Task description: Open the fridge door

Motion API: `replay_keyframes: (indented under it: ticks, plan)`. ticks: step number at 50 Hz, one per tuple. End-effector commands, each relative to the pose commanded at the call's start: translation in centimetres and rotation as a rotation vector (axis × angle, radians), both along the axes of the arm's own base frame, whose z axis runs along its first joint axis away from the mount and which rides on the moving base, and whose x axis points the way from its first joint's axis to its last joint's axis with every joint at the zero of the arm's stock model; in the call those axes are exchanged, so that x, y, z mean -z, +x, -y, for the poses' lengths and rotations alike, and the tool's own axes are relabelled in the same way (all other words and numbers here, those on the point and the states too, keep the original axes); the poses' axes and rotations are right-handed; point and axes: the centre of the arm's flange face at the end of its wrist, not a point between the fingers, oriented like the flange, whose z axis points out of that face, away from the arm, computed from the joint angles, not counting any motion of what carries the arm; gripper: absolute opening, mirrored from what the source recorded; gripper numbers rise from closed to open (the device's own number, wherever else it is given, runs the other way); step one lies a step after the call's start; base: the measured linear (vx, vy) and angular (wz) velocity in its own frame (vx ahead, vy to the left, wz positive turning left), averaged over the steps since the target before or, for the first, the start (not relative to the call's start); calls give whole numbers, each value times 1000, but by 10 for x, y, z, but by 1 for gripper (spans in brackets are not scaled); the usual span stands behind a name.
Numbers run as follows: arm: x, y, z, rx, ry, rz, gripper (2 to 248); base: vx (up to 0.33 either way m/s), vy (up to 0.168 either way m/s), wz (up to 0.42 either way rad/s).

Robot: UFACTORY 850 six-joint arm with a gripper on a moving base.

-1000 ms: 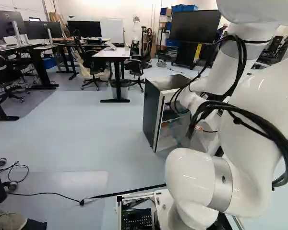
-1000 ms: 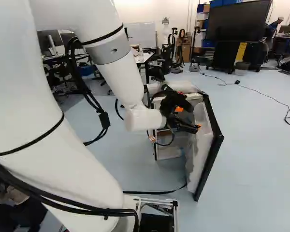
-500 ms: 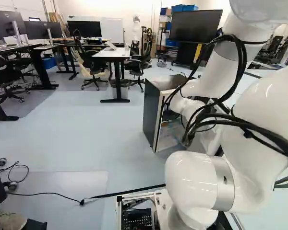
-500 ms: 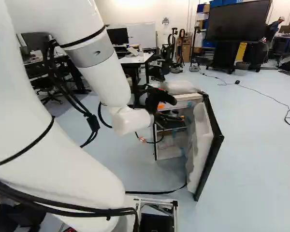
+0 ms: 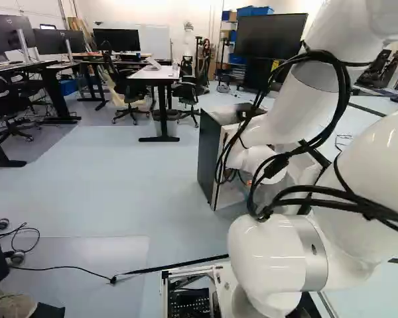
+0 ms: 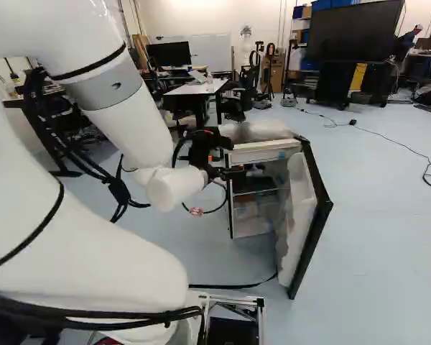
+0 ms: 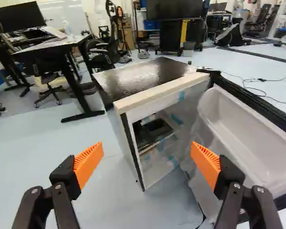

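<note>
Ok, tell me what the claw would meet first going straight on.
Most likely the fridge, at its open front; depth is unclear, so the claw might touch the front frame or pass just inside.

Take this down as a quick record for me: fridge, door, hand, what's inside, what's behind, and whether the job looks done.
fridge: dark-topped cabinet on the floor, front open to view
door: swung wide open, pale inner side showing
hand: open, nothing between its fingers
hand to door: apart
inside: dark item on a shelf
behind: large screen on a stand
job: doesn't look done yet, door being open
</note>
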Motion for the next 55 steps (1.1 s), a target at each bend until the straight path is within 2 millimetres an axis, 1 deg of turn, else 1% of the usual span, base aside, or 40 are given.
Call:
replay_keyframes:
  ticks: [13, 26, 41, 55]
  plan:
    - [2, -8, -22, -116, -22, -2, 247, 0, 0, 0]
    - [3, -15, -36, -199, -39, -2, 247, 0, 0, 0]
    - [4, -19, -45, -251, -49, -2, 247, 0, 0, 0]
    - [5, -20, -47, -260, -51, -2, 247, 0, 0, 0]
